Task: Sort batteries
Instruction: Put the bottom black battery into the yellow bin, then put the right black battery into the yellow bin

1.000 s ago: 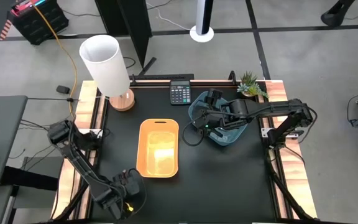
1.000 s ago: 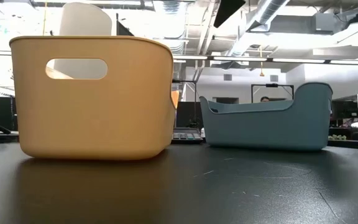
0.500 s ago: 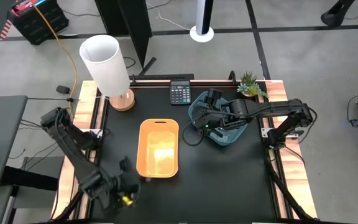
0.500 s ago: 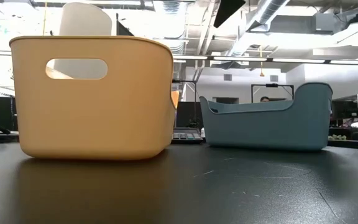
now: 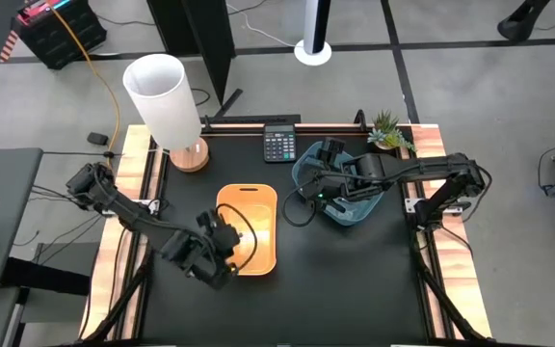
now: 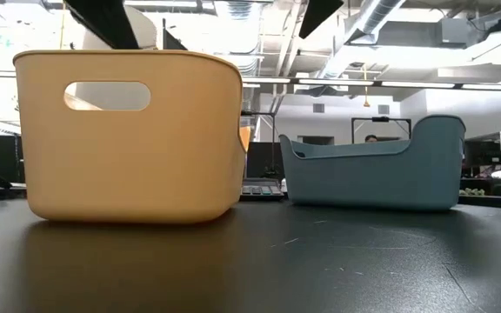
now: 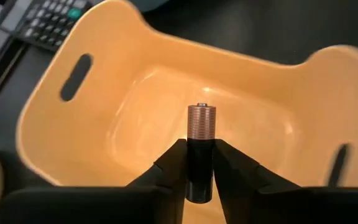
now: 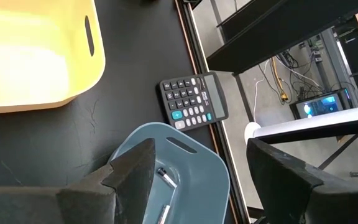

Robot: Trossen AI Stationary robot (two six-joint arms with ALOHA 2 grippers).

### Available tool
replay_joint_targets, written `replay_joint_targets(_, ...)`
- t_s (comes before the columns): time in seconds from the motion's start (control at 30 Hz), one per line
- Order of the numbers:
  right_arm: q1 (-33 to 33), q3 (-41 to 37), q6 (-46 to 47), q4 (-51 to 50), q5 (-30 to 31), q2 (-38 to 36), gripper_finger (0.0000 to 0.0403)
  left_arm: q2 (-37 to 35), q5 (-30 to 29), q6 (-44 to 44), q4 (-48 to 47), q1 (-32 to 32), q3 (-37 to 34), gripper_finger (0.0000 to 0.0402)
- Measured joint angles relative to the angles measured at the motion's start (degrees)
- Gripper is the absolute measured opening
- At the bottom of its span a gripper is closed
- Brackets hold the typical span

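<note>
In the left wrist view my left gripper [image 7: 200, 163] is shut on a battery [image 7: 201, 134] with a copper top and a black body. It hovers above the yellow bin [image 7: 166, 112]. From above, the left gripper [image 5: 222, 246] sits over the yellow bin's [image 5: 249, 207] near left corner. My right gripper [image 8: 201, 165] is open above the blue bin [image 8: 194, 165], where a silvery battery [image 8: 166, 177] lies on the floor. In the high view the right gripper [image 5: 308, 191] is at the blue bin's [image 5: 359, 207] left rim. My left gripper pinches the battery by its black lower body [image 7: 200, 174] between the two fingertips. The copper end [image 7: 201, 121] sticks out past the fingers. The battery is lifted clear above the yellow bin's hollow.
A black calculator [image 5: 279, 145] lies at the far edge, beside a white lamp on a wooden base [image 5: 171, 106] and a small plant [image 5: 388, 130]. The low view shows the yellow bin [image 6: 129, 130] and the blue bin [image 6: 372, 165] side by side, with bare black table in front.
My left arm has swung from the table's near left corner toward the far side and the right, and its gripper now hangs over the yellow bin's near left corner. The right arm has kept still.
</note>
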Motion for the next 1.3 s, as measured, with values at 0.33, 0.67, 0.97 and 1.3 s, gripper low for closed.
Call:
replay_joint_targets(0.33,0.0,0.0,0.0,0.0,0.0,0.0,0.027,-0.1,0.0,-0.5,-2.1,-1.1,0.0,0.0196)
replay_joint_targets(0.67,0.4,0.0,0.0,-0.4,-0.1,0.0,0.027,-0.5,5.9,-15.4,-10.0,-13.6,0.0,0.0194)
replay_joint_targets(0.97,0.4,0.0,0.6,-0.4,-0.2,0.0,0.027,3.7,14.2,-21.7,-9.1,-21.4,-3.0,0.0181)
replay_joint_targets(1.3,1.5,0.0,1.7,-0.6,-0.5,0.0,0.027,10.4,18.0,-16.7,-5.3,-18.4,-6.5,0.0181)
